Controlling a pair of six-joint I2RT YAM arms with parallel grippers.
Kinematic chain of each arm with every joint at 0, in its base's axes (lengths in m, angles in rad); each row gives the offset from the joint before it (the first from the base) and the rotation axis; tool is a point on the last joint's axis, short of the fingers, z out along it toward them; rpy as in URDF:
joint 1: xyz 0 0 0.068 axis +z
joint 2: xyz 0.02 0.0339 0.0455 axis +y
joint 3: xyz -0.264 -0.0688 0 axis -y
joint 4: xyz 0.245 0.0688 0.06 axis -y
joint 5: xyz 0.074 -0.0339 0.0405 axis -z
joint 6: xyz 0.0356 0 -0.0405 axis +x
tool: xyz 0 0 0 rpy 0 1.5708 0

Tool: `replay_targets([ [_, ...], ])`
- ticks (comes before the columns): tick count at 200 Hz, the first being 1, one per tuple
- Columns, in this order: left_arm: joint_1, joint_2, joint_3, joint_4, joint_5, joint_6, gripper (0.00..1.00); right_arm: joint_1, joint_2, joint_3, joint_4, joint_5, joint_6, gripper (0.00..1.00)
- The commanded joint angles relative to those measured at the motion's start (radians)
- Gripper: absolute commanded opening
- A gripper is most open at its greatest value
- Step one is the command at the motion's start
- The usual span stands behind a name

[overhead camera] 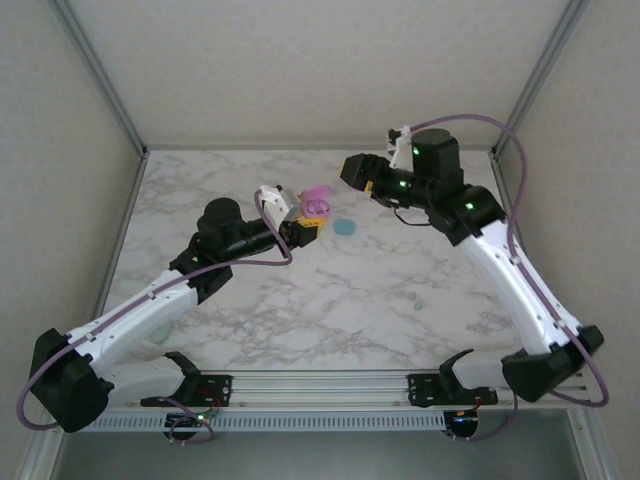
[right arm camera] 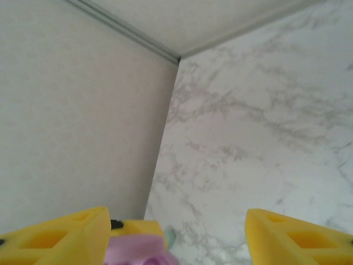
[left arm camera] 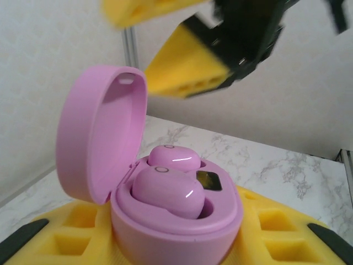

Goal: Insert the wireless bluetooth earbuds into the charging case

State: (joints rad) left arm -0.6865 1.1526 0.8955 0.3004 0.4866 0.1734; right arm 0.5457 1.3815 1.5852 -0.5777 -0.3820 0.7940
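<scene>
The left gripper [overhead camera: 302, 230] clamps the smooth pink plastic charging case [left arm camera: 177, 234] upright at the wrist view's lower centre, its rounded lid [left arm camera: 102, 132] swung open leftward. Two glossy, bean-shaped pink earbuds [left arm camera: 165, 193] sit inside, long axes left-right. The right gripper [right arm camera: 176, 234] hangs above, jaws wide.

light: soft, even | shadows: faint | glare: pink earbuds [left arm camera: 165, 193] | blur: close foreground

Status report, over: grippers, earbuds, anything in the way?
Left gripper shut on pink charging case, lid open. Both pink earbuds seated inside. Right gripper open, just off the case. Two teal earbuds loose on table.
</scene>
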Motion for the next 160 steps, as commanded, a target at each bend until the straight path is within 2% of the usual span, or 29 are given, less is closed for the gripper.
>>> replay_targets([
  [1, -0.015, 0.002, 0.043, -0.022, 0.029, 0.032, 0.33, 0.000, 0.055, 0.073, -0.022, -0.143, 0.047, 0.68],
  [42, -0.016, 0.002, 0.042, -0.008, 0.005, 0.019, 0.33, 0.002, 0.108, 0.109, -0.065, -0.223, 0.015, 0.68],
  [78, -0.016, 0.007, 0.034, 0.035, -0.016, -0.007, 0.33, 0.000, 0.054, 0.049, -0.078, -0.255, -0.023, 0.68],
  [132, -0.016, 0.023, 0.039, 0.099, -0.004, -0.058, 0.33, -0.023, -0.018, -0.085, 0.046, -0.389, 0.045, 0.69],
  [160, -0.016, 0.033, 0.048, 0.120, 0.019, -0.082, 0.33, -0.039, -0.040, -0.173, 0.204, -0.490, 0.144, 0.72],
])
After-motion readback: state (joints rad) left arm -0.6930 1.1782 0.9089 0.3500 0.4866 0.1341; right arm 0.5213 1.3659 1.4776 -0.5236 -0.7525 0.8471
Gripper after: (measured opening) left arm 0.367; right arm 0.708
